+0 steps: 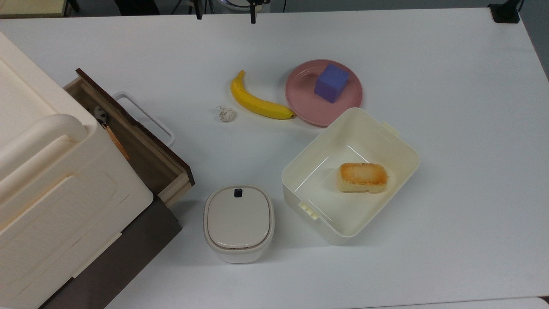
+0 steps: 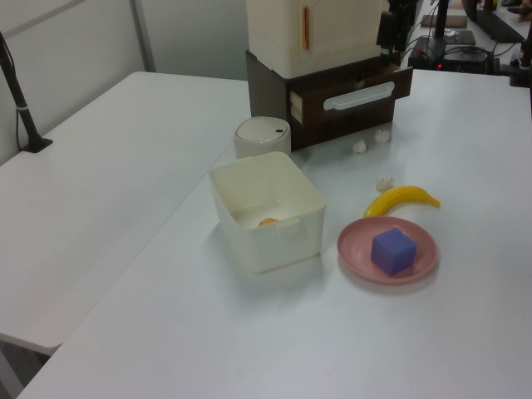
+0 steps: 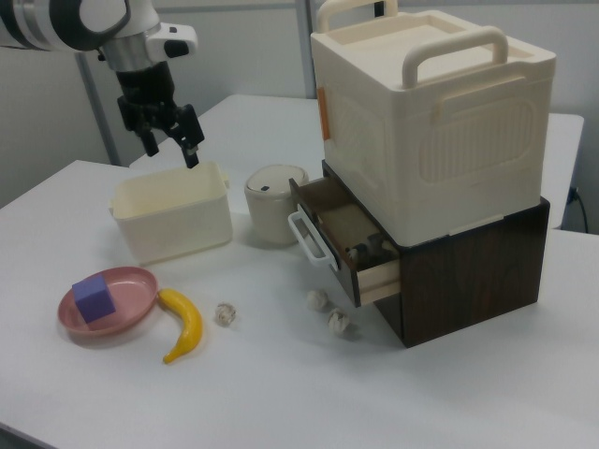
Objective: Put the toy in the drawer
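White tabletop [image 3: 281,393] is being seen nearest in the right view, with the banana [image 3: 185,325] and pink plate [image 3: 131,304] lying on it. Further back, the drawer [image 3: 342,238] is being held pulled out, and the toy [image 1: 100,113] is being seen lying inside it at its far end in the top view. Above the tabletop, the gripper [image 3: 171,138] is being held high, jaws spread and empty. Placement is being judged done; only retreating, perhaps closing the drawer, is being called for.
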You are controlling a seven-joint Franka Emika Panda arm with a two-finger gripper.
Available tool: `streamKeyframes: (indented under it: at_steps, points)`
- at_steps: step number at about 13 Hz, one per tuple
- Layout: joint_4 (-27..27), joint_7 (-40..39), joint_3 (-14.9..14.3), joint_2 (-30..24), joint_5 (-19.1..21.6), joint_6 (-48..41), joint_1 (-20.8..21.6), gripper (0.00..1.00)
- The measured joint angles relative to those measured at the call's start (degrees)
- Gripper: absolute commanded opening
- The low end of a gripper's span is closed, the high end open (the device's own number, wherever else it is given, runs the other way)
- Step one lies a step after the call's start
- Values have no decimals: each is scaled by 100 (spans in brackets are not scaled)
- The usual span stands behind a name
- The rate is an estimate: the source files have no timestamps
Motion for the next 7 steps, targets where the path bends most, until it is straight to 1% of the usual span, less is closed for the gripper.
streamKeyframes:
  at_steps: [4,7]
  points:
    - [-104,0,-59,114,0,543,-273,100]
    - [-110,-86,-301,123,0,549,-302,100]
